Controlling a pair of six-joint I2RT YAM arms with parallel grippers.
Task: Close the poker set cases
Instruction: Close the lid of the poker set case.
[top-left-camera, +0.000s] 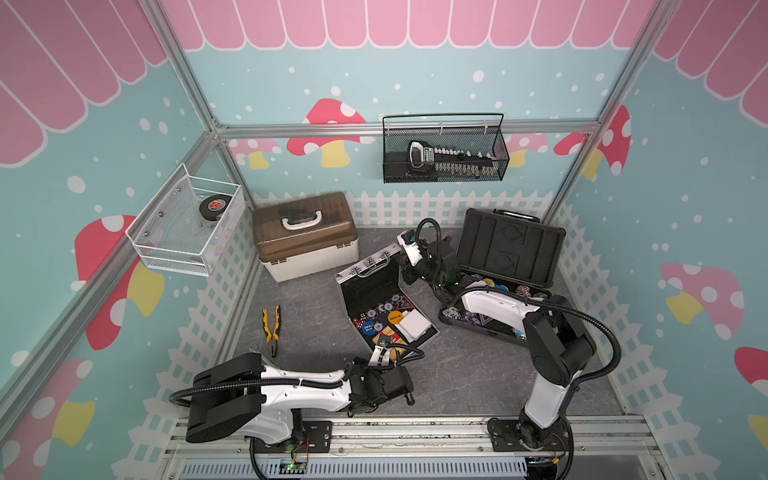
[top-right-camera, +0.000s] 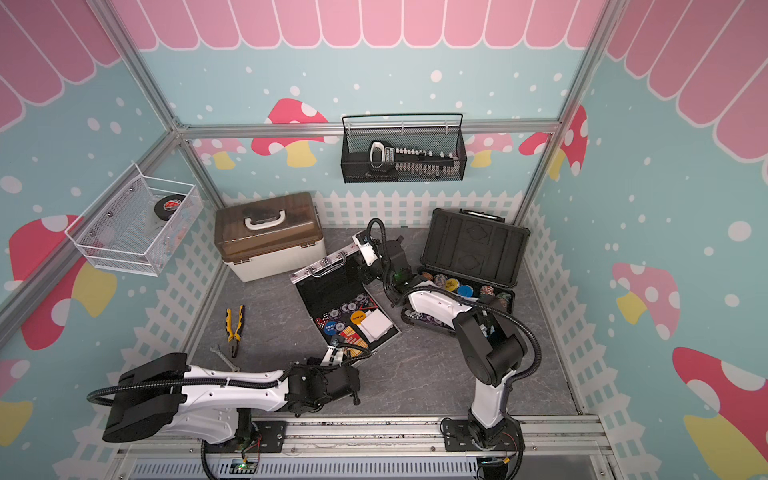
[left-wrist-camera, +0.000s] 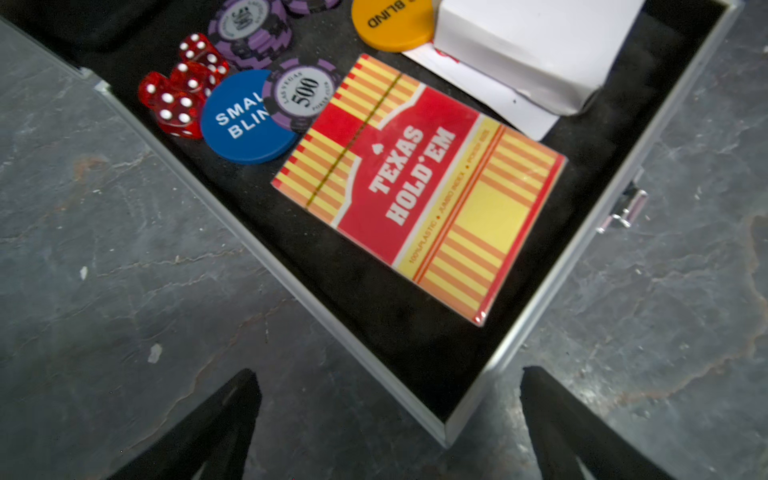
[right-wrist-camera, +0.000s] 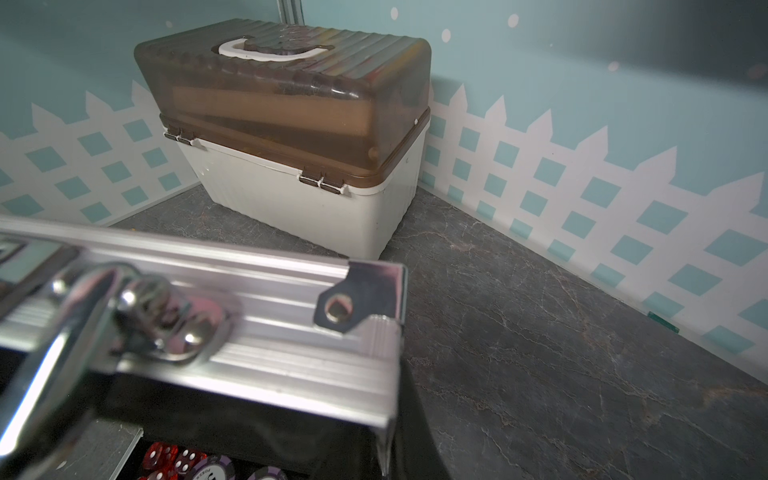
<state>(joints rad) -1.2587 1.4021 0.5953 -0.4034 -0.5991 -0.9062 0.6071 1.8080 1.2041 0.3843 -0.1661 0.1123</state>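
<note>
Grey stone-look desk (top-left-camera: 457, 382) sits between mushroom walls (top-left-camera: 332, 124). The small silver case (top-left-camera: 370, 291) lies open in the middle, with its lid (right-wrist-camera: 249, 316) tilted up. The left tool (left-wrist-camera: 390, 399) hangs wide open over the case's near corner. The right tool (right-wrist-camera: 415, 428) is squeezed shut right by the lid's corner. The big dark grey case (top-left-camera: 511, 249) stands open at the back right.

We find bare tabletop (top-left-camera: 457, 374) in the near middle; the right arm (top-left-camera: 490, 301) overhangs the dark grey case (top-left-camera: 511, 249); the cream box (top-left-camera: 307, 257) stands just behind the silver case (top-left-camera: 368, 286); pliers (top-left-camera: 271, 328) lie left of it.
</note>
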